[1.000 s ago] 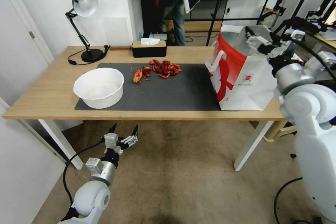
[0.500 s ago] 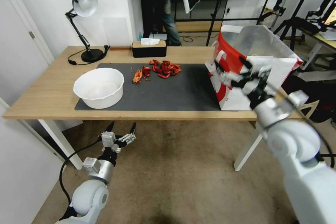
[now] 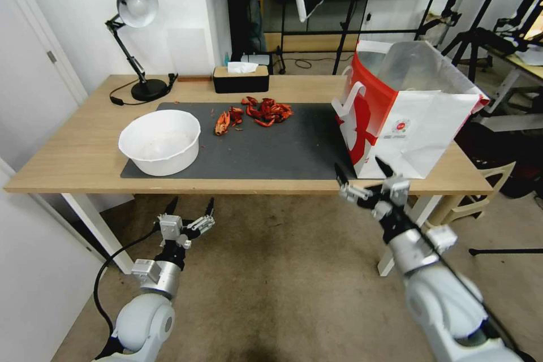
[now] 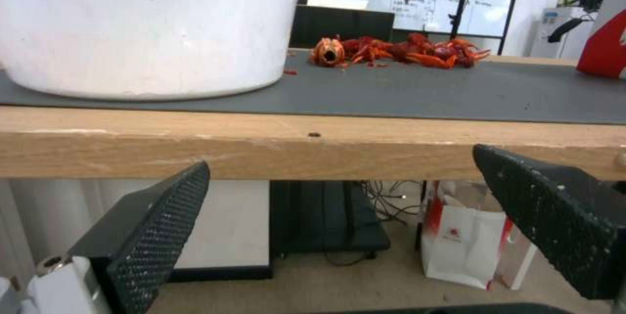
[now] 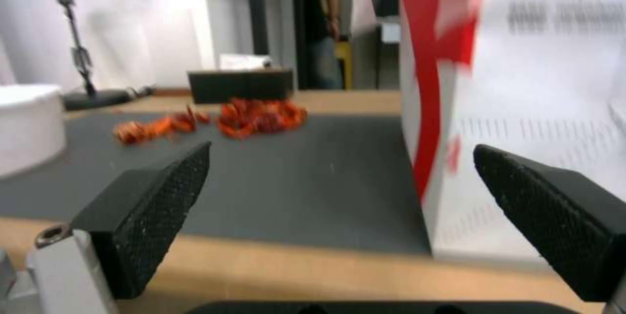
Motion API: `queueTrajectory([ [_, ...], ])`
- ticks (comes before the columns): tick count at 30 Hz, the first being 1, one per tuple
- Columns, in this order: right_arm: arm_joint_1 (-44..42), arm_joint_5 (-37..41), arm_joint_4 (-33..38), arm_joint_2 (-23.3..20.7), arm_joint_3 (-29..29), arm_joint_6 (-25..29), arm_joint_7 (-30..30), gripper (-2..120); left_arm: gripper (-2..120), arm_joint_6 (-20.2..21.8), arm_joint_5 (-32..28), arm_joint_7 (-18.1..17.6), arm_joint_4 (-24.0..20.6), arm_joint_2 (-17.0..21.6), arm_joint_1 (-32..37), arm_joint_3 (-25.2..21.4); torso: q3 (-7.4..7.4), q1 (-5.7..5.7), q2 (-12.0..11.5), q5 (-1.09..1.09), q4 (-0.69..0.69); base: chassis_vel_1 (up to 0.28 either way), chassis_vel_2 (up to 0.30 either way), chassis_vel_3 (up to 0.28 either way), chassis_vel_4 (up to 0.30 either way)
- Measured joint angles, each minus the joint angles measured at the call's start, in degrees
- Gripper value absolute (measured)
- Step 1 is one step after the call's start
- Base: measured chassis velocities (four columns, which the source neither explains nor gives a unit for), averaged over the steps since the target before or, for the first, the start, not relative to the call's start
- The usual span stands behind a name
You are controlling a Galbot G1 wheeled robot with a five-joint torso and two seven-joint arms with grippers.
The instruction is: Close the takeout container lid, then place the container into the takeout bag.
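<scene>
I see both grippers, left and right, with fingers spread, empty, only the left one below the surface edge. The takeout bag stands upright, its contents apparently hidden.

You are looking at a long light wooden table on white legs, with a dark grey rectangular mat laid along its middle. On the mat's left end stands a round white plastic bowl; toward the mat's far edge lies a loose heap of red crayfish shells. At the right end you have the large white paper takeout bag with red side panels, upright and open, its base partly on the mat. Behind the mat, a black articulated desk lamp stands at the far left and a black tissue box near the middle.
</scene>
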Motion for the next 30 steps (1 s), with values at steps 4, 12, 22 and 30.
queueTrajectory([
  [4, -2.67, -2.72, -1.93, 2.88, -1.13, 3.40, 1.61, 100, 100, -0.39, 0.30, -0.31, 0.27, -0.01, 0.34, 0.01, 0.00, 0.00, 0.00, -0.01, 0.01, 0.000, 0.000, 0.000, 0.000],
  [12, -4.56, -7.15, -5.46, 6.64, -5.35, 7.10, 4.34, 100, 100, -1.36, 0.37, -0.27, 0.97, 0.13, 0.79, 0.18, 0.00, 0.00, 0.00, -0.01, 0.01, 0.000, 0.000, 0.000, 0.000],
  [22, -3.79, -8.44, -6.33, 7.27, -6.28, 7.91, 5.16, 100, 100, -1.80, 0.25, -0.14, 1.01, 0.37, 0.75, 0.46, 0.00, 0.00, 0.00, 0.00, 0.01, 0.000, 0.000, 0.000, 0.000],
  [30, -3.73, -8.33, -6.31, 7.19, -6.25, 7.79, 5.16, 100, 100, -1.80, 0.28, -0.11, 1.05, 0.38, 0.73, 0.46, 0.00, 0.00, 0.00, 0.00, 0.01, 0.000, 0.000, 0.000, 0.000],
])
